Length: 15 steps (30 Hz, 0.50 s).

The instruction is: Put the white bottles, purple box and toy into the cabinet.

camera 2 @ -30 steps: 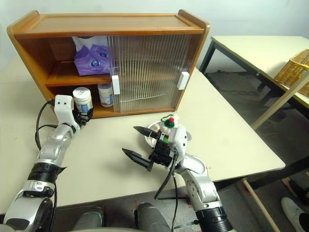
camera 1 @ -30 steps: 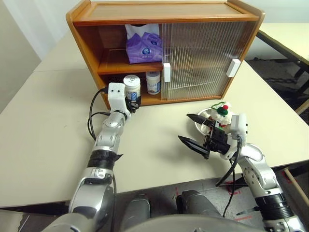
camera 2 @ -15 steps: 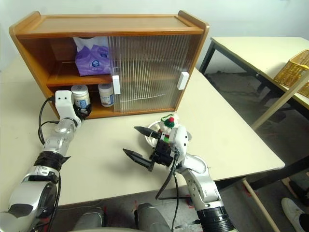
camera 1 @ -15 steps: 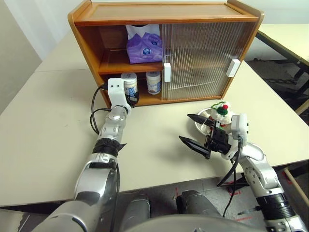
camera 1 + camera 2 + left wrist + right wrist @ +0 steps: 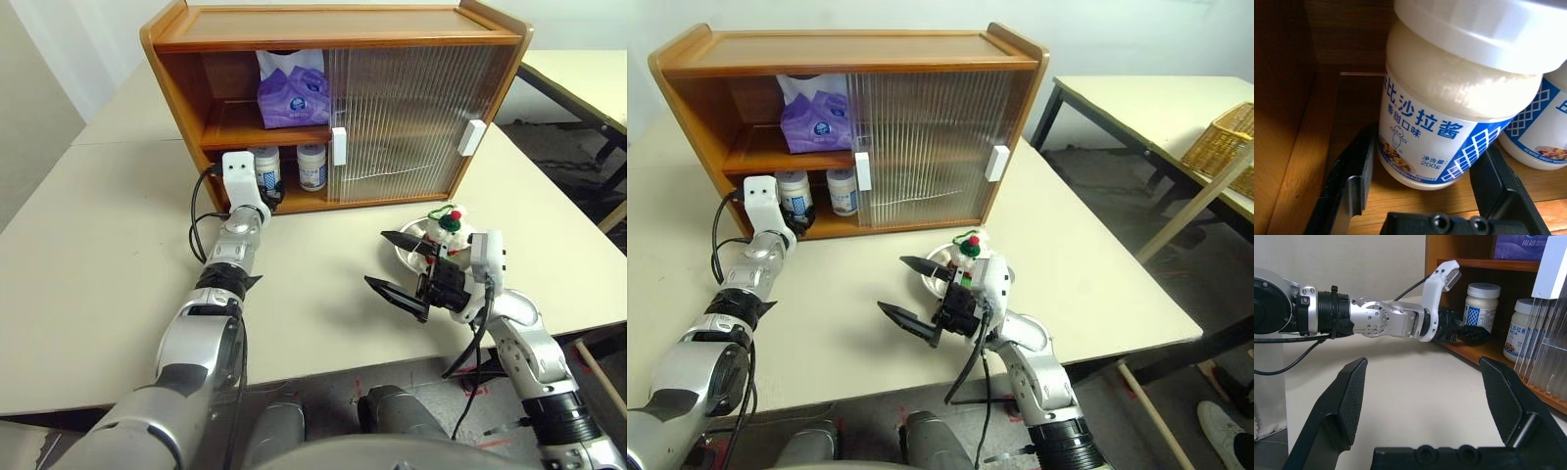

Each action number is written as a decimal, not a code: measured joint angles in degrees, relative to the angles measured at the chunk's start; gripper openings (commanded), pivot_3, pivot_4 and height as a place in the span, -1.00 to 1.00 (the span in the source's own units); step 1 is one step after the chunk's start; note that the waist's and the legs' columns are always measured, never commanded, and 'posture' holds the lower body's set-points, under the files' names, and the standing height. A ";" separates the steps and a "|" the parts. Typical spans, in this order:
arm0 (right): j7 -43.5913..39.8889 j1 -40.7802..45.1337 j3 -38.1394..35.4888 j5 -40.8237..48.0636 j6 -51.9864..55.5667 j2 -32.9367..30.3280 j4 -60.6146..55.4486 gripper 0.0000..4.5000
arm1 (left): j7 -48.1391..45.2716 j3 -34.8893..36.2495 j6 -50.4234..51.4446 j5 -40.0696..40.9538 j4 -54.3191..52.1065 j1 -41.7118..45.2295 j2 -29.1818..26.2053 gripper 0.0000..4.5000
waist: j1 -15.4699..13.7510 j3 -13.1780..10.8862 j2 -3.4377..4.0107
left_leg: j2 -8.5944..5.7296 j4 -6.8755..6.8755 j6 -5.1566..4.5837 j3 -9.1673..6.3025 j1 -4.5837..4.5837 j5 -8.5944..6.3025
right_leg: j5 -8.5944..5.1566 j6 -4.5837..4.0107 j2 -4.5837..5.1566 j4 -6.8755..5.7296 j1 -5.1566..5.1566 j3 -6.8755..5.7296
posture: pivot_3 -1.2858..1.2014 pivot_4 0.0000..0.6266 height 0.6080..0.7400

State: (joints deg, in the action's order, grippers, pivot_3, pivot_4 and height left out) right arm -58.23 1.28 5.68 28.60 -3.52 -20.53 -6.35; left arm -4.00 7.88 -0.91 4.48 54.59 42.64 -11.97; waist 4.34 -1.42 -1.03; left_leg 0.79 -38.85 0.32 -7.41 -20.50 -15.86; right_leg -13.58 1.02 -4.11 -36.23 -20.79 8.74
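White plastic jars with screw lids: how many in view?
2. Both on the wooden cabinet's bottom shelf: one white jar between the left gripper's fingers, the other white jar beside it by the ribbed door. More may hide behind the doors.

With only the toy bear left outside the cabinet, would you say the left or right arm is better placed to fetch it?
Right, probably. The right gripper hangs open beside the toy bear, while the left gripper is at the cabinet, its fingers around a white bottle.
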 measured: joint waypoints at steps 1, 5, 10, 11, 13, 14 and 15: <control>0.01 0.00 0.00 0.06 0.06 -0.02 -0.06 1.00 | 0.03 0.02 -0.03 0.00 0.39 0.07 0.05 0.55 | 0.00 -0.05 -0.04 | -0.02 0.01 -0.01 0.00 0.10 0.00 | -0.01 0.01 0.00 0.00 0.10 0.00 | -0.06 -0.92 1.00; 0.10 0.00 -0.01 0.32 0.37 -0.03 -0.51 1.00 | 0.08 0.24 -0.44 0.01 0.72 0.23 0.30 0.99 | 0.00 -0.16 -0.17 | -0.06 0.00 0.00 0.00 0.16 0.00 | -0.02 0.01 0.02 0.01 0.18 0.01 | -0.06 -0.92 1.00; 0.49 0.01 0.00 0.39 1.04 -0.03 -1.34 1.00 | 0.10 0.26 -1.00 0.02 0.72 0.68 0.54 0.99 | -0.02 -0.16 -0.18 | -0.08 0.03 0.00 -0.01 0.15 0.00 | -0.06 -0.01 0.03 0.01 0.17 0.01 | -0.06 -0.92 1.00; 0.50 0.01 0.00 0.41 1.12 -0.02 -1.51 1.00 | 0.11 0.26 -1.00 0.02 0.72 0.68 0.54 0.99 | -0.02 -0.16 -0.17 | -0.08 0.03 0.00 0.00 0.15 0.00 | -0.06 -0.01 0.03 0.01 0.17 0.01 | -0.05 -0.92 1.00; 0.51 0.03 0.00 0.47 1.26 -0.01 -1.60 1.00 | 0.11 0.27 -1.00 0.02 0.70 0.68 0.55 0.99 | -0.02 -0.16 -0.17 | -0.08 0.03 0.00 0.00 0.15 0.00 | -0.06 -0.01 0.03 0.01 0.17 0.01 | -0.05 -0.92 1.00; 0.51 0.03 0.00 0.49 1.37 -0.01 -1.60 1.00 | 0.12 0.27 -1.00 0.03 0.64 0.67 0.58 0.99 | -0.03 -0.16 -0.17 | -0.09 0.03 0.00 0.00 0.15 0.00 | -0.06 0.00 0.03 0.01 0.17 0.01 | -0.05 -0.92 1.00; 0.51 0.04 0.00 0.50 1.50 0.00 -1.60 1.00 | 0.14 0.28 -0.99 0.04 0.41 0.64 0.64 0.99 | -0.03 -0.16 -0.18 | -0.09 0.02 0.00 0.00 0.15 0.00 | -0.06 0.00 0.03 0.01 0.18 0.01 | -0.05 -0.92 1.00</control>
State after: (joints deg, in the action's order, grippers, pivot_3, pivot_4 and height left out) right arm -57.72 1.32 5.68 29.11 -2.02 -20.53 -7.94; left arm -3.86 8.16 -1.90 4.52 54.99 43.28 -11.33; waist 4.31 -1.58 -1.20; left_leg 0.69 -38.83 0.32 -7.41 -20.36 -15.86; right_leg -13.64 1.02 -4.08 -36.22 -20.61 8.76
